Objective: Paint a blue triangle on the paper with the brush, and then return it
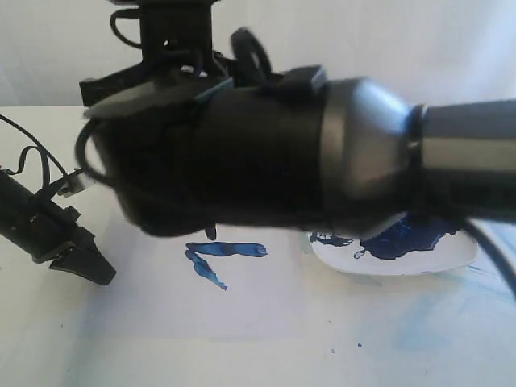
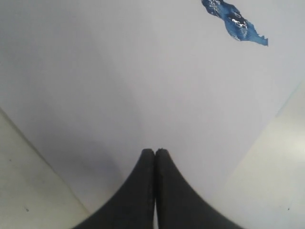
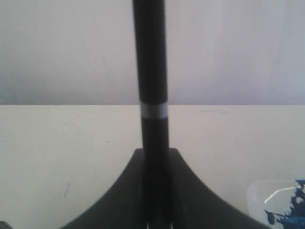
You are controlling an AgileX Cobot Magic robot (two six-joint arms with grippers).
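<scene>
The paper (image 1: 266,322) lies flat on the table. Of the blue triangle (image 1: 219,253) I see two thick strokes, one level and one slanting, joined at the left; my right arm (image 1: 266,153) covers the paper above them. My right gripper (image 3: 155,155) is shut on the brush (image 3: 152,71), whose black handle with a silver band runs straight out from the jaws; its bristle tip just shows below my right arm. My left gripper (image 1: 101,274) hovers at the paper's left edge, and in its wrist view the left gripper (image 2: 155,151) is shut and empty over the paper (image 2: 143,71), a blue stroke (image 2: 236,21) beyond it.
A white plate (image 1: 451,262) with a dark-blue paint blotch (image 1: 407,238) sits on the right, partly under my right arm. Its rim (image 3: 259,191) shows in the right wrist view. Pale blue smears (image 1: 476,282) mark the tabletop near it. Cream tabletop (image 1: 32,339) borders the paper.
</scene>
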